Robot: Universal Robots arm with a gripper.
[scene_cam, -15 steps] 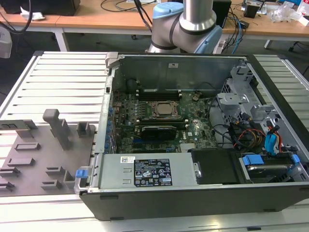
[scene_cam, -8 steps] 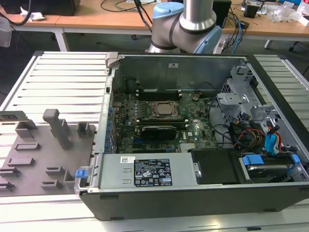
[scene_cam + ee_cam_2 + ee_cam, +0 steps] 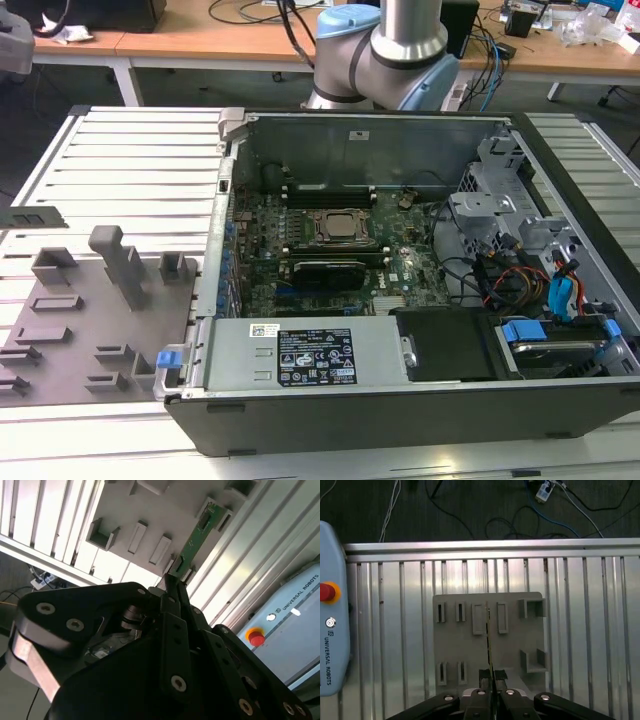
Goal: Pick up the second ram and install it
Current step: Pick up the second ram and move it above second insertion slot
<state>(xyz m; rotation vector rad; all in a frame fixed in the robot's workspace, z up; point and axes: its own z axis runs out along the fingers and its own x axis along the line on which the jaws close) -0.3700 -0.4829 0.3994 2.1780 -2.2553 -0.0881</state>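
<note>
Grips ram (image 3: 196, 536) by one end with gripper (image 3: 175, 577), fingers clamped on the board. Holds it above tray (image 3: 470, 650), edge-on over tray's middle between the slots in first wrist view; points free end toward tray in second wrist view. Notes open case (image 3: 400, 135) with motherboard (image 3: 260, 240) just beside tray, on the exterior view's right
</note>
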